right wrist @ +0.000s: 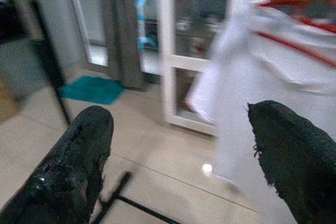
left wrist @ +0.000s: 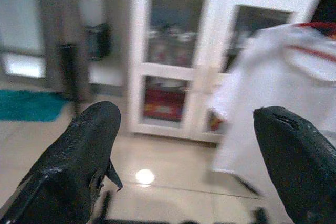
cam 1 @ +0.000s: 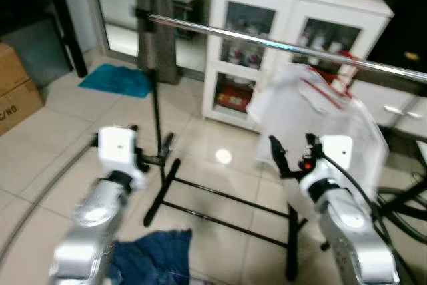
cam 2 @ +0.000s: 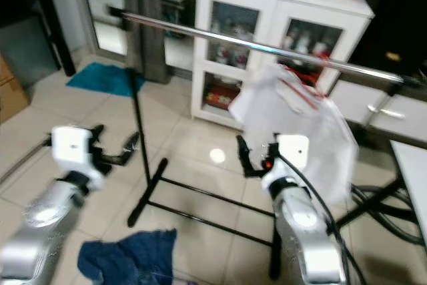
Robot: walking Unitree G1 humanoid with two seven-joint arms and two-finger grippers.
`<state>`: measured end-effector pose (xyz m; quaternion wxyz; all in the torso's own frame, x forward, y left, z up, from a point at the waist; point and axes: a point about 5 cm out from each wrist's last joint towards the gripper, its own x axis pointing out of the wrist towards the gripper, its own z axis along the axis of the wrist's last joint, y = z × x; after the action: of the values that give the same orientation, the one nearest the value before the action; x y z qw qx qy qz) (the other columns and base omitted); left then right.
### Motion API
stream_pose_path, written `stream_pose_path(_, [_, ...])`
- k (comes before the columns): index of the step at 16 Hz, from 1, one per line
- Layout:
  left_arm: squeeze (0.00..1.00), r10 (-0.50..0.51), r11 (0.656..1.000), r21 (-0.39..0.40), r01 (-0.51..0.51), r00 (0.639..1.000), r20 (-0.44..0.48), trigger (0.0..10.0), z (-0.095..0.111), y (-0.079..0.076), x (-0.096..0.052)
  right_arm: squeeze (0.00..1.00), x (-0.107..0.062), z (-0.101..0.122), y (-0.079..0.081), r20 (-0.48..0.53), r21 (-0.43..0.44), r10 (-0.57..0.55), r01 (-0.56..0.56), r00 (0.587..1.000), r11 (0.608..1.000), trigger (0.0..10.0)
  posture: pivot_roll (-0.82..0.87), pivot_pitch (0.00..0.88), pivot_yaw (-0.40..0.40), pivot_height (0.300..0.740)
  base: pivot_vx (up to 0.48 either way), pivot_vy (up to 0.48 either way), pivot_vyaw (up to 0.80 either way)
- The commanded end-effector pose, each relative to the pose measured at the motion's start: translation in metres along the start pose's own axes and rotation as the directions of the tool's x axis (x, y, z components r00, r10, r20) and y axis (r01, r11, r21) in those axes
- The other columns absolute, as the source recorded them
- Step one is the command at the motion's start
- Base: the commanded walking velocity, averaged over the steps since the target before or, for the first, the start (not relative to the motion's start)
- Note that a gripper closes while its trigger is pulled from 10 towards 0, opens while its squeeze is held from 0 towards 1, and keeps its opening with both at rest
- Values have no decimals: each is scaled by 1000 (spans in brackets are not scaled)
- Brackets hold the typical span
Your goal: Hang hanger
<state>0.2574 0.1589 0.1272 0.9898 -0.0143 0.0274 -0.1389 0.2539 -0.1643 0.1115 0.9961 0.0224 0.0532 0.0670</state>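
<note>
Already your red hanger [cam 1: 327, 88], with a white shirt [cam 1: 320, 125] on it, hangs on the rail [cam 1: 267, 43] at far right, so the hanging looks done and your next move is probably to draw both arms clear without brushing the shirt. Your right gripper [cam 1: 291, 150] sits just near of the shirt, fingers [right wrist: 79, 166] wide apart and holding nothing; your left gripper [cam 2: 113, 145] is by the rack's post [cam 1: 157, 118], fingers [left wrist: 79, 161] likewise spread and empty.
</note>
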Motion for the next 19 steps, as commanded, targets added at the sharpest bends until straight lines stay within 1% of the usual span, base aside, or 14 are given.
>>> stream_pose_path(1, [1000,-1,999,37,0,1000,12,10000,6,4,2,1000,0,4,0,12,7,-2,1,1000,1000,10000,-5,0,-58,740,0,-352,0])
stream_pose_path(2, [1000,-2,999,40,1,1000,12,10000,6,4,2,1000,0,4,0,12,6,-1,1,1000,1000,10000,-5,0,-58,740,0,-352,0])
stream_pose_path(3, [1000,23,999,37,-23,1000,1,10000,6,6,2,1000,1,6,0,18,9,-5,5,1000,1000,10000,-7,0,-57,740,0,0,0])
stream_pose_path(4, [722,31,998,48,-31,999,9,10000,7,7,3,1000,1,8,0,25,13,-7,7,1000,1000,10000,-9,0,-56,740,0,0,0])
stream_pose_path(6, [725,14,997,72,-16,1000,21,10000,10,6,5,1000,2,11,-2,34,17,-15,14,999,1000,10000,-10,0,-55,740,0,0,0])
stream_pose_path(9, [729,-26,996,80,23,999,37,10000,12,3,6,1000,5,16,-5,58,24,-41,39,998,999,10000,-7,0,-56,740,0,0,0])
stream_pose_path(10, [729,-39,996,79,36,999,38,10000,13,2,6,1000,6,17,-5,58,21,-48,47,997,999,10000,-7,0,-56,740,259,0,0])
stream_pose_path(11, [729,-45,996,85,42,998,37,10000,13,1,5,463,7,17,-5,58,23,-48,47,997,999,10000,-3,0,-57,740,277,0,0])
stream_pose_path(12, [729,-48,995,87,45,998,34,10000,12,1,5,0,7,17,-4,56,20,-48,47,997,999,10000,-3,0,-58,740,315,0,0])
stream_pose_path(16, [729,-46,995,85,45,999,18,10000,10,2,3,0,7,14,-3,41,19,-39,39,998,999,10000,0,0,-60,740,307,0,0])
stream_pose_path(19, [733,-46,995,87,45,999,18,10000,9,3,2,0,8,16,-3,50,17,-46,45,998,999,10000,3,0,-63,740,279,0,0])
